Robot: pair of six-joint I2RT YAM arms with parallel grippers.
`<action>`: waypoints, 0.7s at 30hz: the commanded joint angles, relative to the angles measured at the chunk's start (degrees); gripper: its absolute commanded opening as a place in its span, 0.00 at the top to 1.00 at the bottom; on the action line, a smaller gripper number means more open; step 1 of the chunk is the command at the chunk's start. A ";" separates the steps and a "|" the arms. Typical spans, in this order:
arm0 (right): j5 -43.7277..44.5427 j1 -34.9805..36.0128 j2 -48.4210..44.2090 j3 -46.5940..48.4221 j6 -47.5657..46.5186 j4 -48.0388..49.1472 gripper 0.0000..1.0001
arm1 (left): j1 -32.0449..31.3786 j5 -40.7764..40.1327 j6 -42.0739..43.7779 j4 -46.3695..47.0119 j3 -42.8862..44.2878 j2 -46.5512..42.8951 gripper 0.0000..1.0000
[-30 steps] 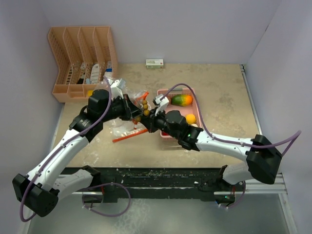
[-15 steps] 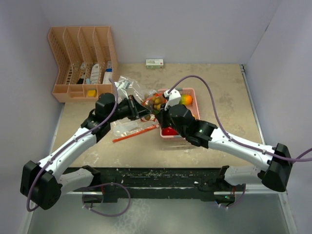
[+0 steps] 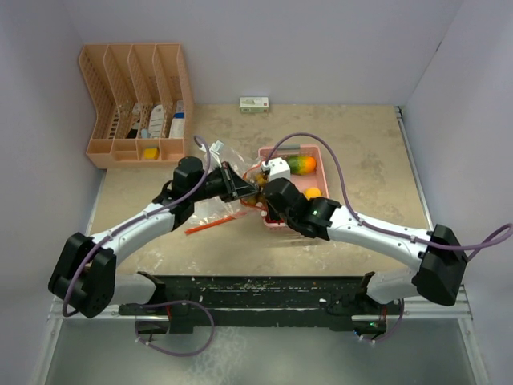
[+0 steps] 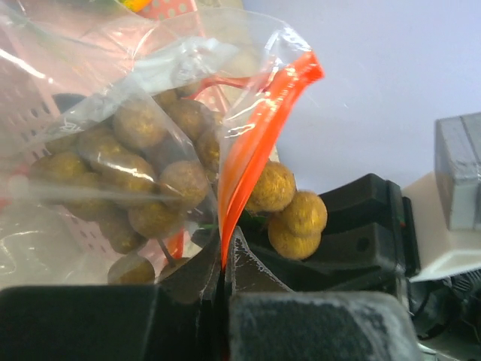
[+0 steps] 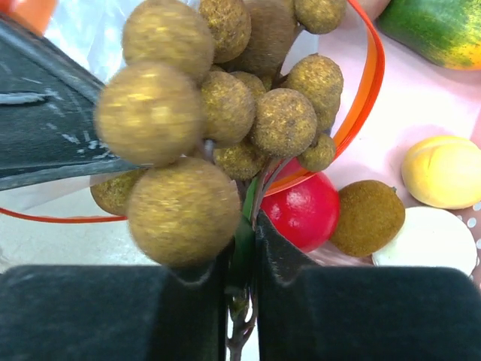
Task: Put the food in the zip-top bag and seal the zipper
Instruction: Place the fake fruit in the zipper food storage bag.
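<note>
My left gripper (image 3: 243, 191) is shut on the orange zipper edge (image 4: 255, 128) of the clear zip-top bag (image 3: 210, 207) and holds its mouth open. My right gripper (image 3: 258, 195) is shut on the green stem of the cluster of small tan balls (image 5: 225, 98). The cluster sits partly inside the bag mouth; most balls show through the film (image 4: 143, 173), a few outside the rim (image 4: 293, 214). The red apple (image 5: 304, 210), a brown ball (image 5: 368, 218), the lemon (image 5: 443, 171) and the mango (image 3: 300, 164) lie in the pink basket (image 3: 323, 180).
A peach desk organizer (image 3: 136, 104) stands at the back left. A small white box (image 3: 254, 103) lies by the back wall. A white round piece (image 5: 428, 241) lies in the basket. Both arms meet at the basket's left side.
The left gripper has moved right and down with the bag mouth. The right gripper has brought the cluster right and down from left of the basket into the bag opening.
</note>
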 commanded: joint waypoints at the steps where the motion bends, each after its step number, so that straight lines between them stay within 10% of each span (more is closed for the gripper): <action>1: 1.02 -0.22 0.22 3.81 0.02 1.74 0.78 | -0.19 1.43 -1.22 5.73 0.10 1.91 1.00; 8: -3.25 -0.22 -1.44 3.32 0.54 2.97 0.33 | -0.14 1.00 1.45 1.83 1.32 2.83 1.00; 21: 1.64 -1.76 -15.40 -4.63 5.06 2.25 0.34 | -0.15 0.52 2.31 0.48 1.28 2.53 1.00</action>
